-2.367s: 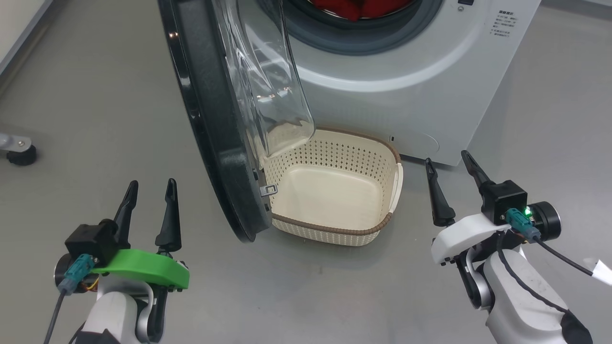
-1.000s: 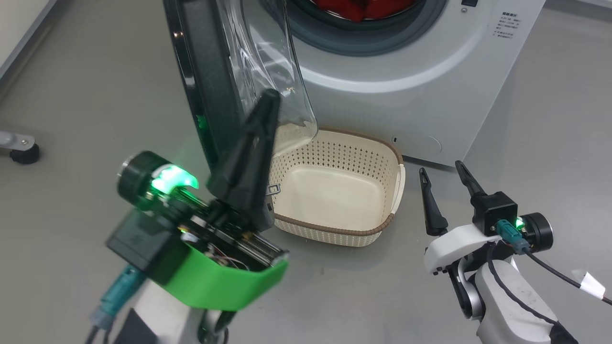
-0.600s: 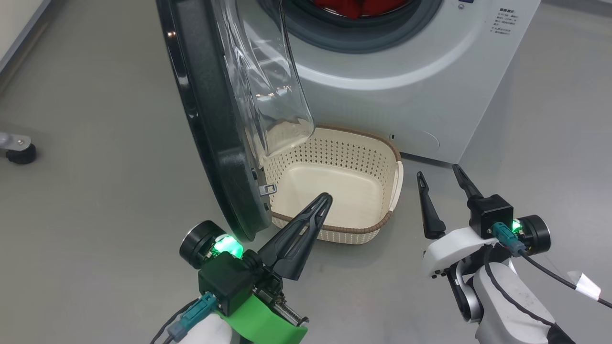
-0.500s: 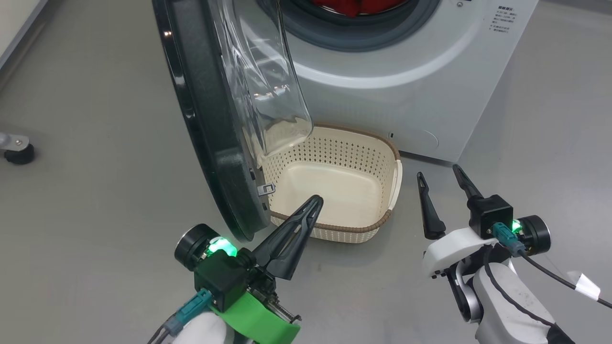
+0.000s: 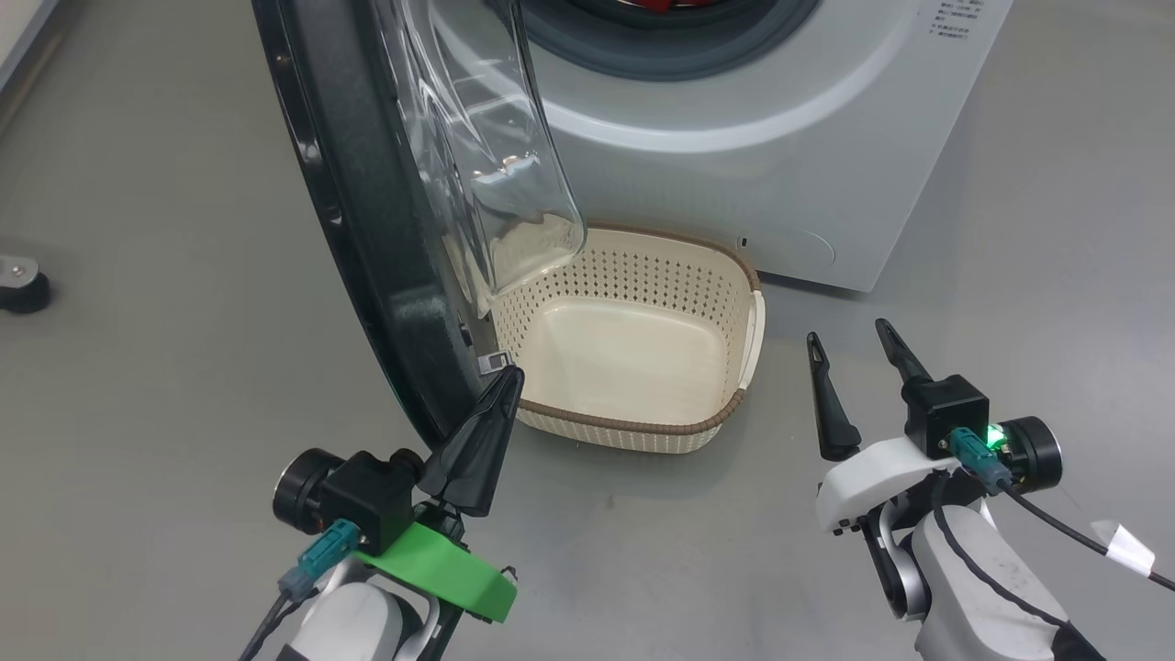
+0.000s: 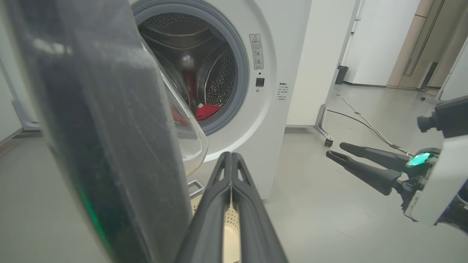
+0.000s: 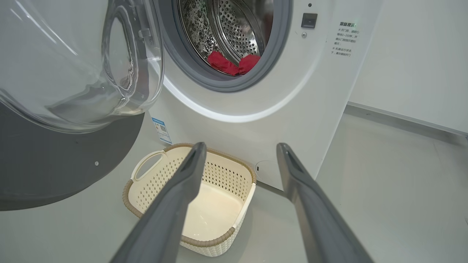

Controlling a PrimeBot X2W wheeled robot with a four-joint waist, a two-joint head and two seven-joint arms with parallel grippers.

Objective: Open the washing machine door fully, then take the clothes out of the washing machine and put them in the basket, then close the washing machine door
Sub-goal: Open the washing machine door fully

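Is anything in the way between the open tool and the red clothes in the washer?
Nothing visible is. The right tool looks straight at the red clothes in the washer; the door hangs off to the side, and the basket sits below.

Big white front-load washing machine (image 5: 762, 174) stands on grey floor (image 5: 165, 275), round grey-rimmed drum mouth facing fwd. The washing machine door (image 5: 367, 239) is swung open, nearly edge-on in head view: wide glossy black rim, clear glass bowl bulging twd the machine, its lower part over the basket's left end. The clothes (image 7: 234, 64), a red bundle, lie low in the drum just behind the seal. The basket (image 5: 643, 275) is cream, perforated, w/ brown rim, upright on floor right in front of machine
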